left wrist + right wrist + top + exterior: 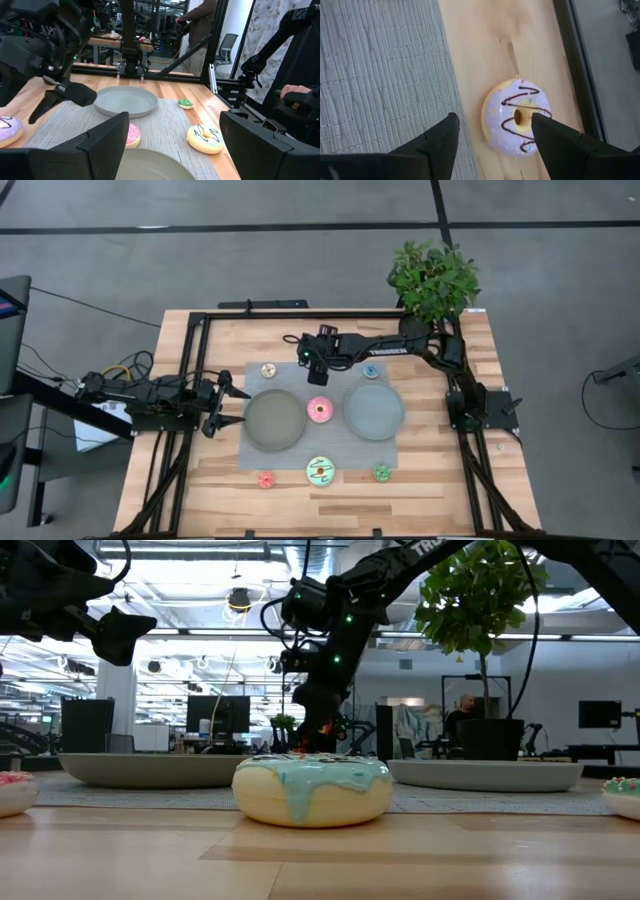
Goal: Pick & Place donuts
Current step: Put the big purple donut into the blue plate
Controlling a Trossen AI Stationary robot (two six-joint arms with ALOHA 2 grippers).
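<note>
- A pale wooden table (200,490) with a black frame is seen standing on a grey floor; a potted plant (433,277) sits at its far right corner, and a grey woven mat (330,452) covers its middle.
- Two round grey plates are set on the mat: the left plate (274,419) and the right plate (374,411), both shallow and smooth.
- A pink donut (320,409) lies flat between the plates, its hole facing up.
- A mint-green donut (321,472), glossy with icing dripping down a cream body, lies flat at the mat's near edge.
- A red donut (266,479) and a green donut (382,472) lie on the wood to either side of it.
- A tan donut (268,370) and a blue donut (372,370) lie at the far side.
- A lilac donut (518,117), with a dark squiggle and sprinkles, rests flat on bare wood just beside the mat edge.
- The right gripper (492,131) is held above this donut, fingers spread and nothing grasped.
- The left gripper (232,408) is parked at the table's left edge, fingers wide apart and empty.
</note>
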